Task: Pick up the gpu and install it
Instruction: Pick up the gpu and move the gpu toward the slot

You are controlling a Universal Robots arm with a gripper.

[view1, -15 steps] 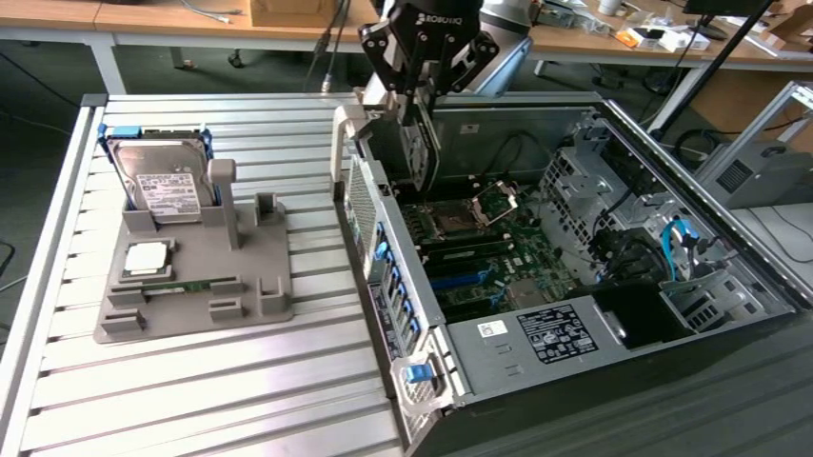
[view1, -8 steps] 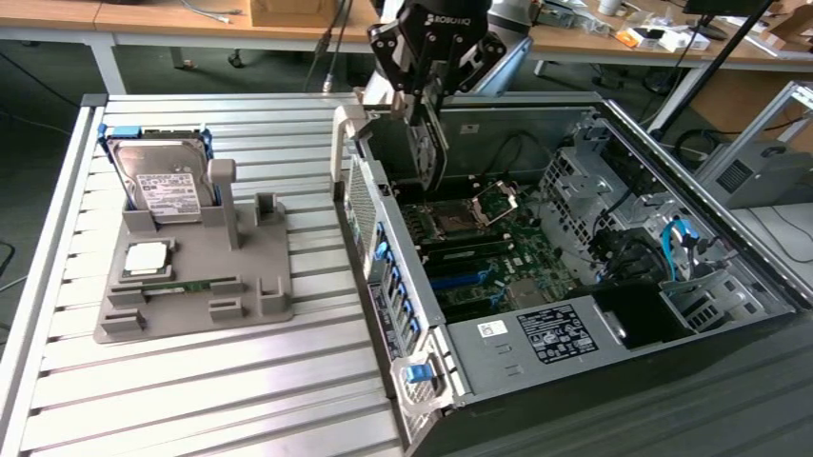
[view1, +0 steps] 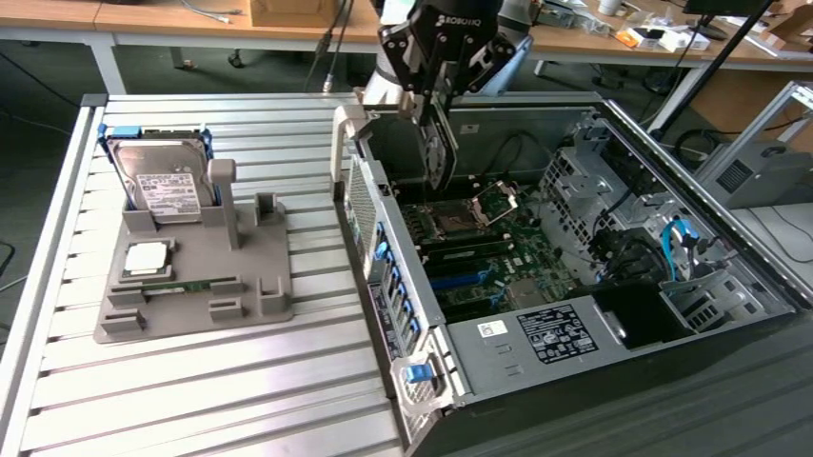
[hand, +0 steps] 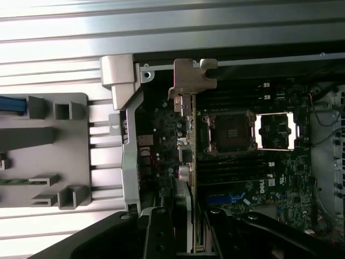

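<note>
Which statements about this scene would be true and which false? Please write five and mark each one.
1. The gripper is shut on the gpu. True.
2. The gpu sits in its slot on the motherboard. False: it hangs on edge from the gripper, above the inside of the computer case.
3. The hard drive stands on the grey holder, at the exterior view's left. True.
4. A side panel closes the computer case. False: the case is open and the motherboard is in sight.
5. The green memory stick lies inside the case. False: it lies on the grey holder, outside the case.
</note>
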